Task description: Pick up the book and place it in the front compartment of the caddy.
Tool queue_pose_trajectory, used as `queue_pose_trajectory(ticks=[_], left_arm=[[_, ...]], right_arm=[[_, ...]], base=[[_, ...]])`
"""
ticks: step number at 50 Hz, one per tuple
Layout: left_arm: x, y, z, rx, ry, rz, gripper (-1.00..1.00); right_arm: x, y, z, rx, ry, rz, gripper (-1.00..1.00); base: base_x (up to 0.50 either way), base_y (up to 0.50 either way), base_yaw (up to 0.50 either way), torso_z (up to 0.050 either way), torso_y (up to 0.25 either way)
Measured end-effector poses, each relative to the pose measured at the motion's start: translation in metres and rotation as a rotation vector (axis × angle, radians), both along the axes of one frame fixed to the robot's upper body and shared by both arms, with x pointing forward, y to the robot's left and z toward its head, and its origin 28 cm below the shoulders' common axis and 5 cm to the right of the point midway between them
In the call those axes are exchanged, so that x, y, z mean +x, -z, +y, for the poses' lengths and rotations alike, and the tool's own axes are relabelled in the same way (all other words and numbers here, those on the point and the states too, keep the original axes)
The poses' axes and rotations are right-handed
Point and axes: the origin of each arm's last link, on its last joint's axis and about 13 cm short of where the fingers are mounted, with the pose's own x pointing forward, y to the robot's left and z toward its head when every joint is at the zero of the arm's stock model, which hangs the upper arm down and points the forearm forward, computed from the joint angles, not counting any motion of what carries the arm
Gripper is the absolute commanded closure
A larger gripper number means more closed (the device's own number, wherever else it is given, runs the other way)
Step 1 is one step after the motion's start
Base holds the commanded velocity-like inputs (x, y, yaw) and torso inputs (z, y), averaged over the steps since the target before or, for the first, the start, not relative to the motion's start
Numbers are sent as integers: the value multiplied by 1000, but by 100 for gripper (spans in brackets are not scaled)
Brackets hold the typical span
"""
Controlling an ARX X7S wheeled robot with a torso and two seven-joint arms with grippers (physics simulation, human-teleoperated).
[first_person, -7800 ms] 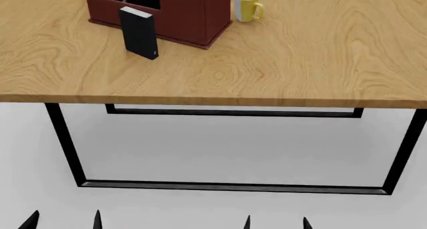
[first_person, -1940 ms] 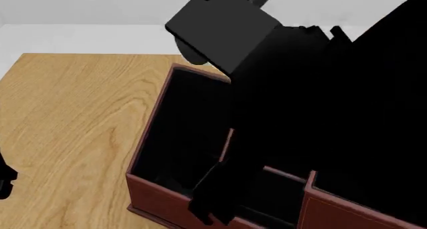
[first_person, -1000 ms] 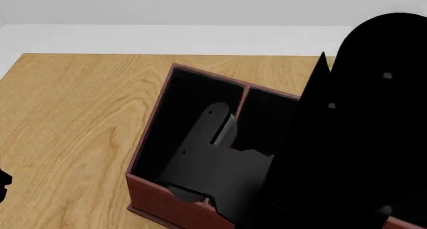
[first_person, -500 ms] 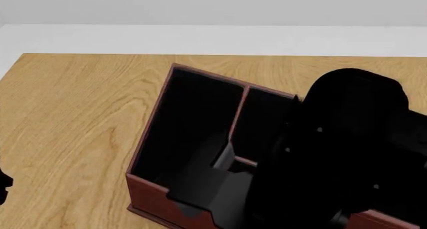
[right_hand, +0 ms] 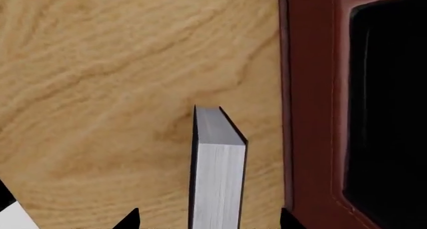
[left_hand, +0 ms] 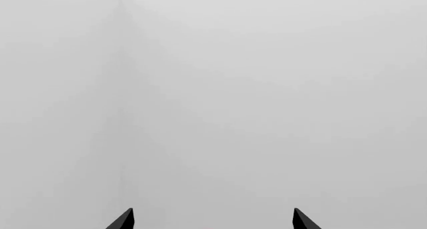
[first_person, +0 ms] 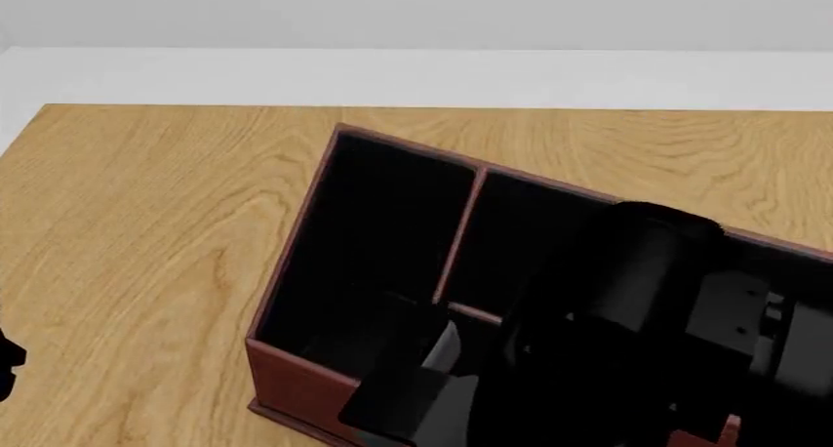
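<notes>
The book stands upright on the wooden table, its white page edges toward the right wrist camera, just beside the outer wall of the caddy. My right gripper is open. Its two tips stand on either side of the book with a gap on each side. In the head view the reddish-brown caddy shows its black compartments, and my right arm covers its near right part and hides the book. My left gripper is open and empty, facing blank grey.
The table stretches to the left and behind the caddy. A thin divider splits the caddy's two visible compartments. A small black part of the left arm shows at the head view's left edge.
My right arm has dropped lower and nearer in the head view, uncovering more of the caddy's far compartments and the table behind it. The caddy has not moved.
</notes>
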Motion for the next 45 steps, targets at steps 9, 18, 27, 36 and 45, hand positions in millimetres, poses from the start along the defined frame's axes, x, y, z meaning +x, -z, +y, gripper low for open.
queue_pose_trajectory(ticks=[9,18,27,36,45], left_arm=[[0,0,0,-1,0,1,-100],[0,1,1,-2,-1,3,-100],[1,2,1,-4,-2,5,-100],[1,3,1,-4,-3,8,-100],[2,4,1,-4,-4,11,-100]], right_arm=[[2,13,-2,-21,17,23,-100],[3,26,-3,-43,24,51,-100],[3,38,-4,-61,28,73,-100],[3,48,-6,-79,33,88,-100],[2,53,-9,-90,39,85,100]], base=[[0,0,0,0,0],[0,0,0,0,1],[0,0,0,0,0],[0,0,0,0,0],[0,0,0,0,0]])
